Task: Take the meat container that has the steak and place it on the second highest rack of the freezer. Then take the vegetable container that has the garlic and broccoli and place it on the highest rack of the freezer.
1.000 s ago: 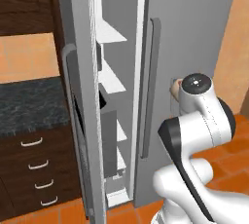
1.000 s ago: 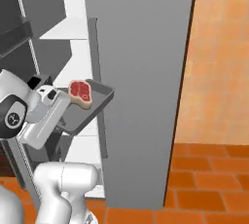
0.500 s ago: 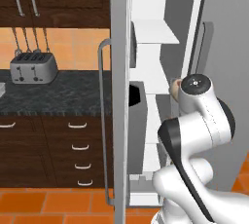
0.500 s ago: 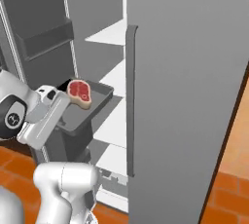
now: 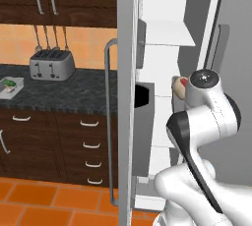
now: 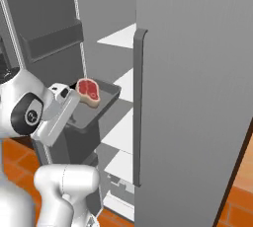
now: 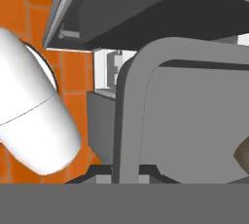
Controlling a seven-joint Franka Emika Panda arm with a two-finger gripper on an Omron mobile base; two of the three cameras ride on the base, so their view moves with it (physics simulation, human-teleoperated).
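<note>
My gripper is shut on the near rim of the grey meat container, holding it level at mid height. The red steak lies in it and peeks past my wrist as the steak. The container is in front of the open freezer, beside its stacked white racks; the freezer's top is cut off, so I cannot rank them. In the hand view the container rim runs up from my gripper. The vegetable container with green broccoli sits on the counter; garlic is too small to make out.
The freezer's left door stands edge-on with its bar handle and a dark door bin. The right door's handle is close to the tray. A toaster stands on the dark counter above the drawers.
The whole picture has shifted, so the base has moved; the freezer interior now faces me more squarely. The container stays in my shut gripper, with the steak still on it.
</note>
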